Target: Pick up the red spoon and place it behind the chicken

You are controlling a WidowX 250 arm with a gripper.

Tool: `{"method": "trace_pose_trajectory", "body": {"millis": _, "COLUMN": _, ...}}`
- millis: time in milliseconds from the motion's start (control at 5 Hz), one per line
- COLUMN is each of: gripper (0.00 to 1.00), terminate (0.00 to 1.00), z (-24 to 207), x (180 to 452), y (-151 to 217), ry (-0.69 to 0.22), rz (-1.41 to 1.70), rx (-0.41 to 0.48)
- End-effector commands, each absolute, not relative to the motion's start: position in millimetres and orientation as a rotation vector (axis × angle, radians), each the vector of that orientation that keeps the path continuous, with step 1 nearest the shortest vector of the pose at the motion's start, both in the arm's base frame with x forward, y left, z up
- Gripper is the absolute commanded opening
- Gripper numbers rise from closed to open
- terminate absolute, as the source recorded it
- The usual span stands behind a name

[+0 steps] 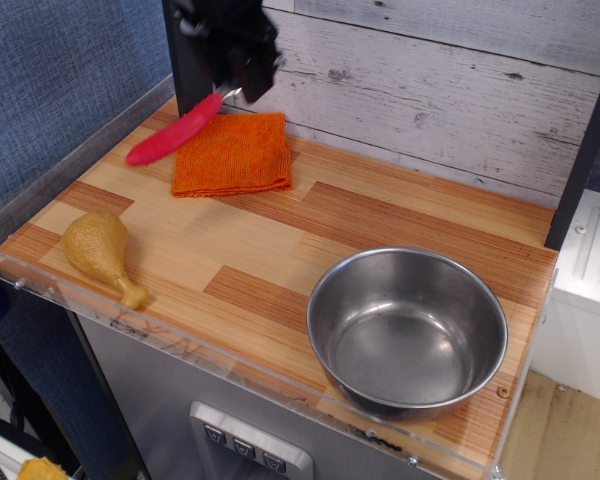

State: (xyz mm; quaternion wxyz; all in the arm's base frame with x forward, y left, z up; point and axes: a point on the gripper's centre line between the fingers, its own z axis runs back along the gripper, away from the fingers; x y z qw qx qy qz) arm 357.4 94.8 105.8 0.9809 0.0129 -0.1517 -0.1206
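Currently your gripper point(238, 82) is clenched on the red spoon point(175, 130), pinching it at the metal neck where the handle meets the bowl end. That grasp point seems deliberate: it leaves the long red handle free to hang out and down, so the handle tip will likely reach the surface first.

Positions, all taken relative to the chicken point(102, 252):
- The spoon hangs in the air behind the chicken, toward the back wall, its handle tip the nearest part yet well apart from the drumstick.
- The orange cloth point(230, 152) lies behind and to the right of the chicken; the spoon's upper part crosses over its left edge.
- The steel bowl point(408, 331) sits far to the right of the chicken, out of the working path.
- The bare wooden tabletop point(280, 240) directly behind the chicken, left of the cloth, is the likely drop zone.

You cannot tell from this single view how high the handle tip rides above the wood. The bowl of the spoon is hidden inside the jaws.

Judgement: pickup is done, placement is not. The next move calls for lowering over the open strip behind the chicken. Risk: releasing too far right lands the spoon on the cloth instead of the wood.
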Motion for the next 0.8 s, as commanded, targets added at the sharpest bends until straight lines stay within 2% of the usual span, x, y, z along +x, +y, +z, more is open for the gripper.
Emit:
{"method": "trace_pose_trajectory", "body": {"millis": 0, "gripper": 0.00, "terminate": 0.00, "z": 89.8, "x": 345.5, "y": 103.7, "ry": -0.291, "rz": -0.251, "rx": 0.037}}
{"method": "trace_pose_trajectory", "body": {"millis": 400, "gripper": 0.00, "terminate": 0.00, "z": 52.7, "x": 343.8, "y": 107.5, "ry": -0.257, "rz": -0.304, "rx": 0.046}}
{"method": "trace_pose_trajectory", "body": {"millis": 600, "gripper": 0.00, "terminate": 0.00, "z": 46.7, "x": 345.7, "y": 108.7, "ry": -0.258, "rz": -0.308, "rx": 0.052}}
